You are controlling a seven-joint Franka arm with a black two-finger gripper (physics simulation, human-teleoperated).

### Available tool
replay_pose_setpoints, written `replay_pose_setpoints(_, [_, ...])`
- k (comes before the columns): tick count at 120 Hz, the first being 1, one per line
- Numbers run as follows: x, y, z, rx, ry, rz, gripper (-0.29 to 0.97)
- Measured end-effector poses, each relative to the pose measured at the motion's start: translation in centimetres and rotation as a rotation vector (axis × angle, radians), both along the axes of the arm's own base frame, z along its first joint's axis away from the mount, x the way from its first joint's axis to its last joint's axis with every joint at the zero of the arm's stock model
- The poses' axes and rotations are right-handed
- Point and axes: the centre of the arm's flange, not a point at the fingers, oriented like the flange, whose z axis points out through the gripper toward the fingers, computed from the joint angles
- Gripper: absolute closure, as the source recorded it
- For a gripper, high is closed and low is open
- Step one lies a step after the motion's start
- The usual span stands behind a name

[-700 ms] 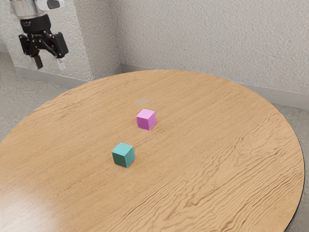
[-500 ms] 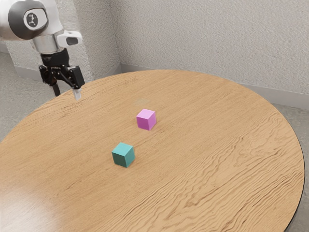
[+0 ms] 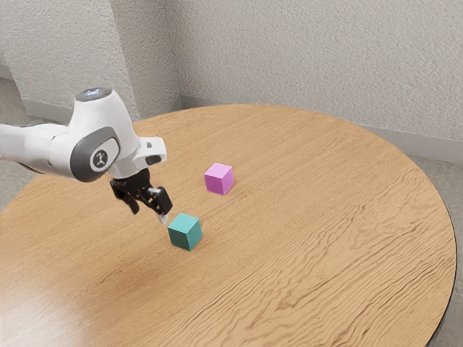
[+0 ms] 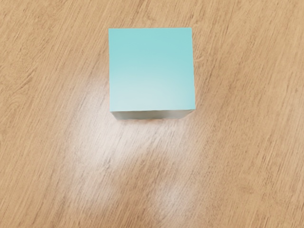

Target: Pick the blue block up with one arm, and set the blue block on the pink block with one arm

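Cube of teal-blue, the blue block (image 3: 185, 231) sits flat on the round wooden table (image 3: 325, 217), near the middle and toward the exterior view's left. Being a cube, it has no long axis. One upright edge is turned toward the near side, so two side faces show, and its top is level. In the wrist view the blue block (image 4: 152, 69) lies just ahead of the hand on the bare table (image 4: 237, 166), its top face square to the hand.

Farther back and slightly right, apart from it, stands the small pink block (image 3: 219, 178), also flat on the wood.

The black two-finger gripper (image 3: 150, 213) hangs low on the white arm, just left of the blue block and not touching it. Its fingers are spread and grasp nothing.

Half a second ago the gripper was higher, over the table's far left rim. It has since come down and across to the blue block's side. Neither block has moved.
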Motion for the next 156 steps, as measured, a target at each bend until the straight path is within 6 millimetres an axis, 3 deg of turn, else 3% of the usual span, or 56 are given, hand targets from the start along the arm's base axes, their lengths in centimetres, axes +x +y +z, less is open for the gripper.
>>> replay_pose_setpoints(41, [2.2, -2.8, -3.3, -0.017, -0.052, 0.016, 0.03])
replay_pose_setpoints(65, [5.0, -0.7, -5.3, 0.001, -0.061, 0.055, 0.03])
replay_pose_setpoints(83, [6.8, -0.5, -6.8, 0.011, -0.075, 0.049, 0.04])
replay_pose_setpoints(156, [8.8, 0.2, -9.6, 0.028, -0.072, -0.028, 0.04])
